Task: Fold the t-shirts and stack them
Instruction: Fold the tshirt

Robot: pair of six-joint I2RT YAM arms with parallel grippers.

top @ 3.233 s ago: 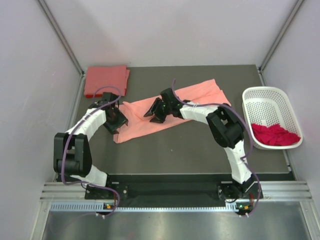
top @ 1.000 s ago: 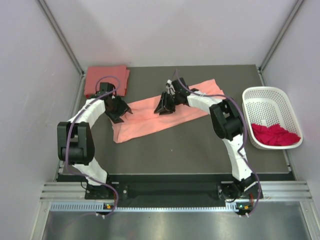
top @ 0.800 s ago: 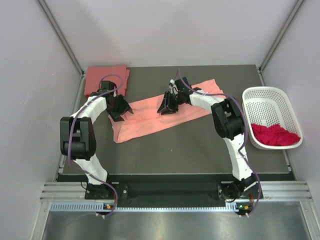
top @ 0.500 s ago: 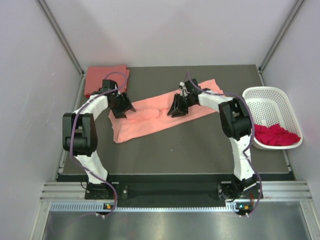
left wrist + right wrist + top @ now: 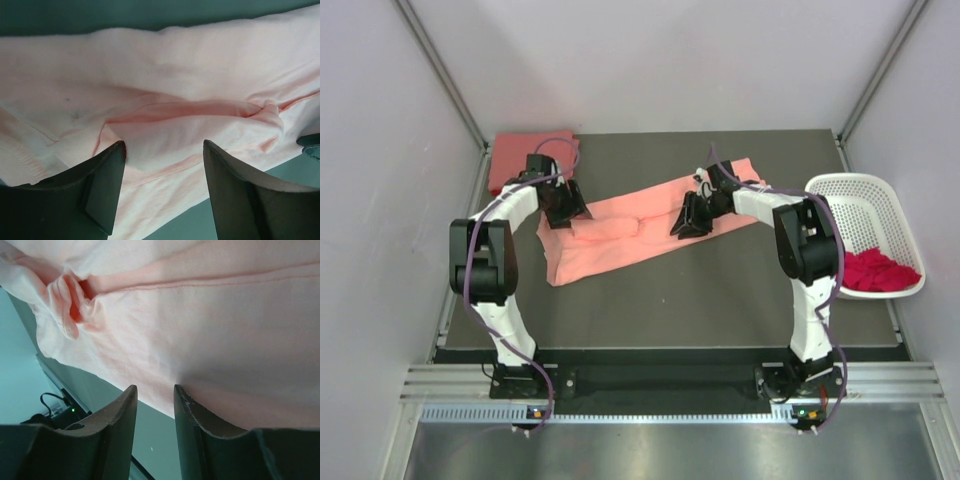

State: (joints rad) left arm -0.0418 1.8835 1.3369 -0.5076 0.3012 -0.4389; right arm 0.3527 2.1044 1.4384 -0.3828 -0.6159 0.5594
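From my remote station: the white basket (image 5: 855, 210) at the right edge of the table (image 5: 720, 290) holds one thing, the crumpled magenta-red shirt (image 5: 875, 270), which lies in its near half. The coral-red shirt (image 5: 515, 160) sits folded into a square at the far left corner, outside any container.

The salmon-pink shirt (image 5: 620, 235) lies mid-table as a long band. Its long axis runs diagonally from the near left to the far right, with the far-right end pointing toward the basket. The left end is wider and drops toward me.

Only the overhead camera shows the basket, the folded shirt and both arms reaching out over the band. The left gripper (image 5: 568, 210) is near the band's left end, just beside the coral-red square. The right gripper (image 5: 687, 218) is right of the band's middle.

The wrist cameras see little but pink cloth, and they give detail the overhead misses. On the left, the fingers (image 5: 100, 190) stand spread wide on the shirt, with a loose raised fold running across the gap and beyond it. On the right, the fingers (image 5: 110, 435) stand narrowly apart at the shirt's edge, with a bunched pucker off to one side. I cannot tell whether they pinch the cloth.
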